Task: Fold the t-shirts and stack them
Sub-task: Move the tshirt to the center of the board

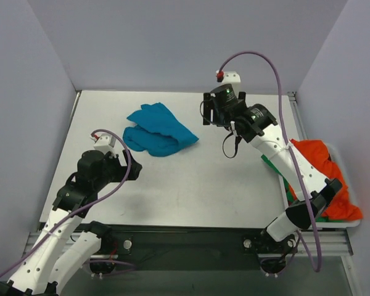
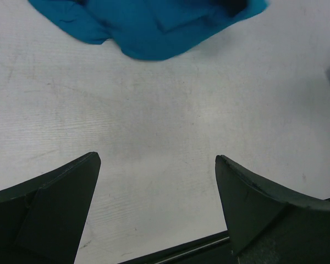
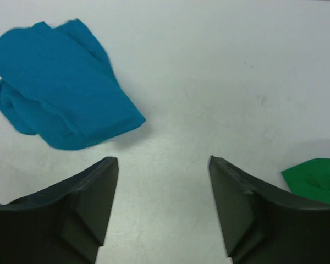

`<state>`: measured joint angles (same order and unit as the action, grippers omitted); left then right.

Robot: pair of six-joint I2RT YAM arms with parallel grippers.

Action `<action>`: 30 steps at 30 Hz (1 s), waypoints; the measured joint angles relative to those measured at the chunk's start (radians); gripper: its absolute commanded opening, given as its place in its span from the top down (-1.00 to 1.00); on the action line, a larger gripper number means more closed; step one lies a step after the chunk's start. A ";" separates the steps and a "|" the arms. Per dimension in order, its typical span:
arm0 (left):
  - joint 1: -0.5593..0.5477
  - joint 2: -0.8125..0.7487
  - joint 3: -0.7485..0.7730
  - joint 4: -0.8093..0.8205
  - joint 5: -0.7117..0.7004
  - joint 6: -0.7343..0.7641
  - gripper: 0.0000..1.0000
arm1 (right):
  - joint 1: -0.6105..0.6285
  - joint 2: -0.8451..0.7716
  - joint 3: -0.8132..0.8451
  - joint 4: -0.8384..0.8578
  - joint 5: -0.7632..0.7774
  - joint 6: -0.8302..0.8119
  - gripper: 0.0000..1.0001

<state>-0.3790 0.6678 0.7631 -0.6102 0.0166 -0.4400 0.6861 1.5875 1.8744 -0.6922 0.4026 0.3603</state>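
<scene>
A crumpled teal-blue t-shirt lies on the table at the back, left of centre. It shows at the top of the left wrist view and at the upper left of the right wrist view. An orange-red t-shirt is piled at the right edge on top of a green t-shirt, a corner of which shows in the right wrist view. My right gripper hangs open just right of the teal shirt, its jaws empty. My left gripper is open and empty, nearer than the teal shirt.
The orange-red and green shirts lie in a white tray that overhangs the table's right side. Grey walls close the table in at the back and both sides. A purple cable loops over each arm.
</scene>
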 measured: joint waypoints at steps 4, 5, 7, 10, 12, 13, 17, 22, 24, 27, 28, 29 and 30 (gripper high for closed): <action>0.000 0.003 0.000 -0.001 -0.018 0.000 -0.95 | -0.040 -0.108 -0.289 0.070 -0.022 0.030 -0.61; 0.000 0.004 0.000 -0.002 -0.020 -0.001 -0.95 | -0.048 -0.144 -0.347 0.082 -0.027 0.037 -0.61; 0.000 0.011 0.000 -0.002 -0.021 -0.006 -0.93 | -0.063 -0.230 -0.457 0.113 -0.037 0.062 -0.61; 0.000 0.025 0.000 -0.002 -0.021 -0.025 -0.89 | -0.069 -0.375 -0.613 0.160 -0.055 0.104 -0.58; 0.000 0.040 0.000 -0.002 -0.021 -0.042 -0.86 | -0.069 -0.443 -0.697 0.198 -0.073 0.130 -0.55; 0.000 0.048 0.000 -0.001 -0.023 -0.052 -0.84 | -0.068 -0.464 -0.737 0.215 -0.083 0.142 -0.54; 0.002 0.080 -0.004 0.010 -0.035 -0.105 -0.75 | -0.047 -0.466 -0.861 0.290 -0.147 0.180 -0.50; 0.003 0.133 -0.045 0.060 -0.061 -0.200 -0.62 | 0.033 -0.304 -0.863 0.380 -0.211 0.185 -0.39; 0.006 0.163 -0.062 0.092 -0.069 -0.241 -0.57 | 0.060 -0.209 -0.818 0.414 -0.229 0.170 -0.34; 0.008 0.204 -0.078 0.130 -0.076 -0.294 -0.57 | 0.088 -0.059 -0.724 0.475 -0.238 0.128 -0.27; 0.008 0.214 -0.082 0.142 -0.079 -0.309 -0.56 | 0.093 -0.012 -0.692 0.499 -0.240 0.107 -0.23; 0.010 0.220 -0.084 0.150 -0.083 -0.318 -0.57 | 0.098 0.034 -0.661 0.521 -0.246 0.089 -0.20; 0.011 0.224 -0.085 0.153 -0.088 -0.328 -0.57 | 0.101 0.081 -0.627 0.535 -0.248 0.069 -0.16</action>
<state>-0.3683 0.8913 0.6785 -0.4572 -0.0715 -0.7685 0.7872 1.6688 1.2476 -0.1570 0.1547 0.4294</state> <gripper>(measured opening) 0.783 0.615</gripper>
